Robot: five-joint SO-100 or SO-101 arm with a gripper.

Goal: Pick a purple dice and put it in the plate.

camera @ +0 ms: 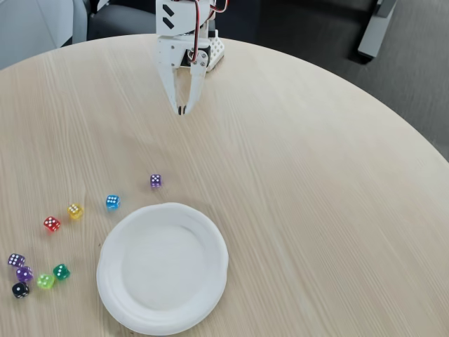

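A small purple dice with white pips lies on the wooden table just above the plate's rim. Two more purple dice sit in the cluster at the far left. The white paper plate rests near the front edge and holds nothing. My white gripper hangs at the back of the table, tips pointing down and shut together, with nothing between them. It is well behind the nearest purple dice.
Other dice lie left of the plate: blue, yellow, red, dark green, light green and black. The round table's edge curves off at the right.
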